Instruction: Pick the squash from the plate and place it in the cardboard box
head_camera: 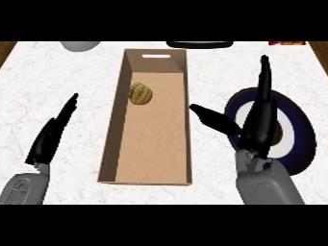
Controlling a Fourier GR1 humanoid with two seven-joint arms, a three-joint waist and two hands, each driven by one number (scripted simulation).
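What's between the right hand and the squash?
Head view: the cardboard box's right wall stands between the right hand and the squash.

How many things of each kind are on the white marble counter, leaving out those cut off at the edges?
Brown cardboard box: 1
Yellow-green squash, in the box: 1
Round dark-blue and white plate: 1
Total: 3

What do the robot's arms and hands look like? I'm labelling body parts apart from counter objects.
Both arms match: a smooth grey, boxy forearm ending in a glossy black hand with long, slim, tapering fingers and a thumb. The left hand and right hand show no cables or sleeves; each grey shell meets the black at the wrist.
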